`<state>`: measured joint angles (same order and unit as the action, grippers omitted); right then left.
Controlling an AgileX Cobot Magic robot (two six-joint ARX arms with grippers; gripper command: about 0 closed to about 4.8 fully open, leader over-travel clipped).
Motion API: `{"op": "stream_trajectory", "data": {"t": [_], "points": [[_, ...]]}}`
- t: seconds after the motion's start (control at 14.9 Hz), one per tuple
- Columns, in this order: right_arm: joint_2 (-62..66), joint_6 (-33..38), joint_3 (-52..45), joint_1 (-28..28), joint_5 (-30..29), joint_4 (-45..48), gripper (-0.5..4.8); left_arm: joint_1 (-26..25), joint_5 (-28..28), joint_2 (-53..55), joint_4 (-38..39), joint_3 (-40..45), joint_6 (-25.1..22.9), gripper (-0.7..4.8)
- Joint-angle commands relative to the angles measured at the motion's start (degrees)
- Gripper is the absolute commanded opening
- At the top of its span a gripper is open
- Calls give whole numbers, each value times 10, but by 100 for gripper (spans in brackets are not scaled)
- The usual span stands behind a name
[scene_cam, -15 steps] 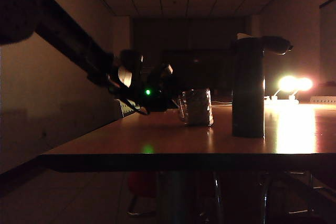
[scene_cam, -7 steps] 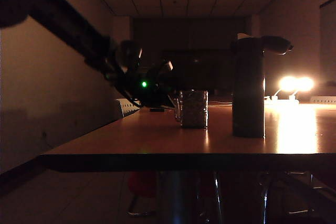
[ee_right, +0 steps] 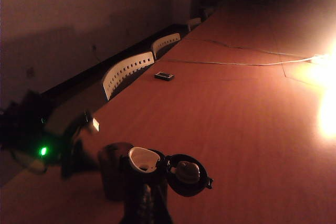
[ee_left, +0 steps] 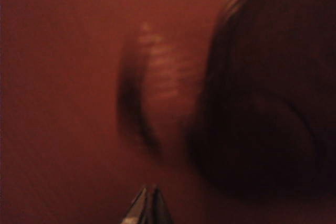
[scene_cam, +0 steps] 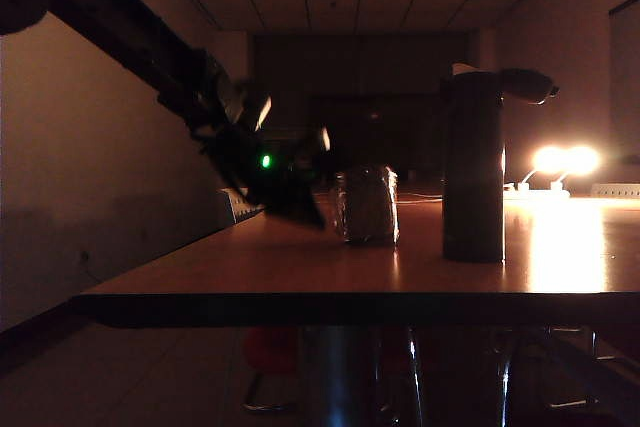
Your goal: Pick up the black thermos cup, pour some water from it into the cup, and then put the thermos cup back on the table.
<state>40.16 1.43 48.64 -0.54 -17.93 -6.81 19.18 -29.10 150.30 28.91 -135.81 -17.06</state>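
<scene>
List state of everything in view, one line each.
thermos: upright on table, lid flipped open
glass: upright on table, contents unclear
left end effector: shut, empty, beside glass
right end effector: shut, empty, raised, back from thermos

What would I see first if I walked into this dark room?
Probably the tall black thermos cup standing on the table with its lid flipped open, beside bright lamps glowing at the far right. Left of it sits the sparkly cup, and a robot arm's shut left gripper with a green light leans right beside it.
</scene>
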Motion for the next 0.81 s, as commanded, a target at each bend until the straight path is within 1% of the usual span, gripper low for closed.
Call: {"op": "stream_trajectory", "data": {"t": [0.07,0.2,0.34,0.47,0.54,0.61,0.67,0.74,0.81], "points": [[0,-2,2,0,-2,11,-1,0,0,-23,25,-1,-19,-6],[0,-2,2,0,-2,11,-1,0,17,-38,38,-1,-27,-6],[-1,-2,2,0,-6,11,-1,0,19,-40,-2,-1,-17,-6],[-1,-2,2,0,-16,14,-1,2,19,-39,-38,-1,14,-2],[-1,-2,2,0,-16,17,-1,4,19,-39,-49,-1,21,9],[-1,-2,2,0,-16,23,-1,6,14,-39,-60,-1,25,36],[-1,-2,2,0,-16,27,-1,6,-4,-39,-70,-1,25,36],[-1,-2,2,0,-16,29,-1,6,0,-39,-86,-1,25,36],[-1,-1,2,0,-18,28,-1,5,19,-39,-111,-1,30,35]]}}
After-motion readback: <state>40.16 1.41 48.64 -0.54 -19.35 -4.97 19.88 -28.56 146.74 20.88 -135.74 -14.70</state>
